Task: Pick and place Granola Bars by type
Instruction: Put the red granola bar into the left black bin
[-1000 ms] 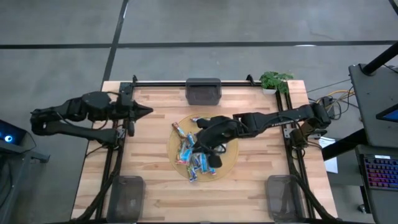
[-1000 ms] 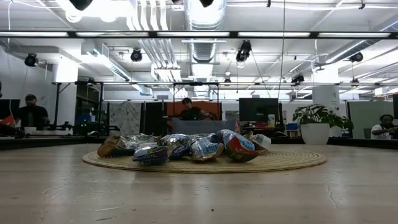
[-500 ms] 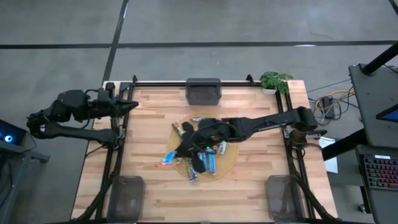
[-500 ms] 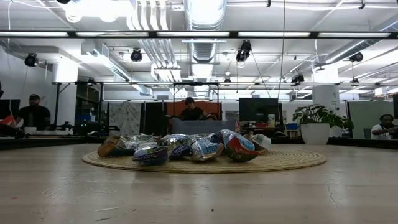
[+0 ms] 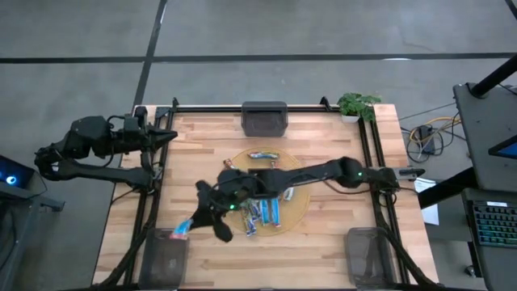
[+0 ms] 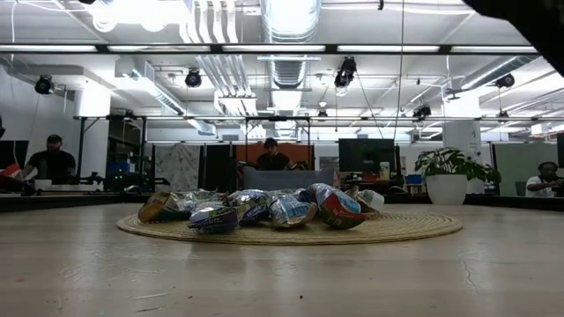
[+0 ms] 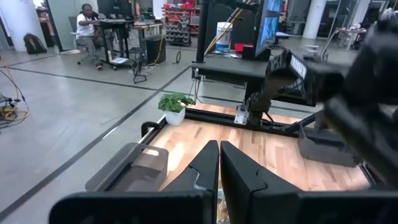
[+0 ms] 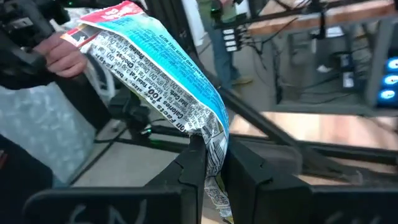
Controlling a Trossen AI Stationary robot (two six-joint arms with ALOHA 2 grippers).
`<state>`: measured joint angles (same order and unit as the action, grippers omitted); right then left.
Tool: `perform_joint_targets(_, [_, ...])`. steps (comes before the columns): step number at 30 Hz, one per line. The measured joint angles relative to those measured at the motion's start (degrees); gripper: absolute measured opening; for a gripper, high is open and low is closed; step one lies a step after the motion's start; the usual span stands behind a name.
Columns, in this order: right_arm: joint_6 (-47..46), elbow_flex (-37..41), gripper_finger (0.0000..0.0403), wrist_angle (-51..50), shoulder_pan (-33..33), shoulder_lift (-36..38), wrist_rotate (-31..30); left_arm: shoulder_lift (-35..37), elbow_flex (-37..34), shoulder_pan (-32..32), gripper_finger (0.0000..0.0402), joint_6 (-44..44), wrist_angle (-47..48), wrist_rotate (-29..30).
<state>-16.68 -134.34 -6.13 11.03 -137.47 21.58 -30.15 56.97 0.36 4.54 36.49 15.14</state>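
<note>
Above one bin (image 5: 164,250), right gripper (image 5: 194,220) jaws pinch one blue bar (image 5: 181,227) (left gripper (image 5: 171,135) jaws closed).

Grey concrete floor (image 5: 323,32) surrounds the table, with ceiling ducts (image 6: 291,26) and lamps over distant desks.

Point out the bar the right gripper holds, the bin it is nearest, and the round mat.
blue bar (image 8: 168,81): right wrist view, wrapper's middle.
front-left bin (image 5: 161,255): high view, bin's wall.
round mat (image 5: 300,204): high view, bare edge.
</note>
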Motion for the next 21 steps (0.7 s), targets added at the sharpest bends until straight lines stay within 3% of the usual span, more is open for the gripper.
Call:
perform_joint_targets(5, [-4.6, 1.3, 0.0038, 5.0, 0.8, -3.1, 0.1, 0.1, 0.0, 0.0, 0.0000, 0.0, 0.0, -0.2])
perform_joint_targets(10, [1.2, 1.0, 0.0038, 8.0, 1.4, -5.8, -0.1, 0.1, 0.0, 0.0, 0.0000, 0.1, 0.0, -0.2])
perform_joint_targets(21, [-4.3, 0.9, 0.0038, 36.2, 1.9, -14.1, -1.0, 0.1, 0.0, 0.0, 0.0000, 0.4, -0.3, -0.2])
